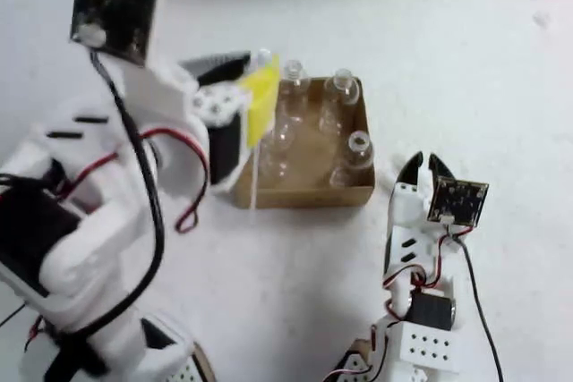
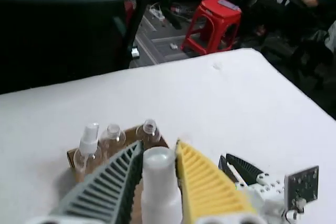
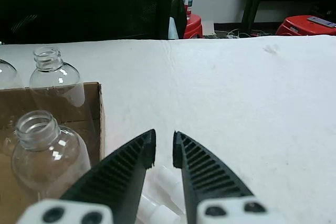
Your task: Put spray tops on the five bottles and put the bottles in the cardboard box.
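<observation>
High view centre: cardboard box (image 1: 304,192), bottles (image 1: 351,160) upright inside. Left claw (image 2: 158,144) over its left edge, pinching a white spray top (image 2: 159,182). Right claw (image 1: 424,164) right of box, narrowly spread, above loose spray tops (image 3: 167,178) on worktop (image 1: 466,69).

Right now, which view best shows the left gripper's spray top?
Left wrist view: the spray top sits front-on, clamped in the left gripper. In the high view its yellow finger largely hides it. The right wrist view faces the worktop beside the cardboard box.
</observation>
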`<state>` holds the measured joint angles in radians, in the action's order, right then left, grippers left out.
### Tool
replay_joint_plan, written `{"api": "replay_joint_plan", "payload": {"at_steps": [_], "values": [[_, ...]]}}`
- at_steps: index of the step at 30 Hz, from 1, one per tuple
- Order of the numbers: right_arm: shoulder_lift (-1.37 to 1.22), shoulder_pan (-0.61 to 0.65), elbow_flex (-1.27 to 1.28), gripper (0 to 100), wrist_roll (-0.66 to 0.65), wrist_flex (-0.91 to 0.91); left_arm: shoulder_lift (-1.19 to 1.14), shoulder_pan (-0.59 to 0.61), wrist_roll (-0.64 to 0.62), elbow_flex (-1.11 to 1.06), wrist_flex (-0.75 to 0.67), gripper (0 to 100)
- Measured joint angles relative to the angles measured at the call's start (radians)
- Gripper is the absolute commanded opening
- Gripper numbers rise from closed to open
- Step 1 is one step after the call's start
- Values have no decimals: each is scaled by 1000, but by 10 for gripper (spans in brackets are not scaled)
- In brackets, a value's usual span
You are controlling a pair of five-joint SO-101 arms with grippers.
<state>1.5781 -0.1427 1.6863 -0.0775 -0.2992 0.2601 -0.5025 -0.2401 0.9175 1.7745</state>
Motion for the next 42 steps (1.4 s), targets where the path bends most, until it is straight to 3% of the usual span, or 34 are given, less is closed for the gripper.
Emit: {"api": "replay_joint_plan", "payload": {"at_steps": [2,5,10,15,22,28,42], "values": [[0,0,0,49,0,0,72,-14,2,-137,-6,20],[0,0,0,49,0,0,181,5,2,-361,-140,20],[0,0,0,49,0,0,334,112,-2,-735,-592,20],[0,0,0,49,0,0,387,123,-6,-1030,-1063,20],[0,0,0,49,0,0,393,135,15,-1292,-1413,20],[0,0,0,49,0,0,391,143,137,-1468,-1564,20],[0,0,0,49,0,0,405,150,153,-1511,-1576,20]]}}
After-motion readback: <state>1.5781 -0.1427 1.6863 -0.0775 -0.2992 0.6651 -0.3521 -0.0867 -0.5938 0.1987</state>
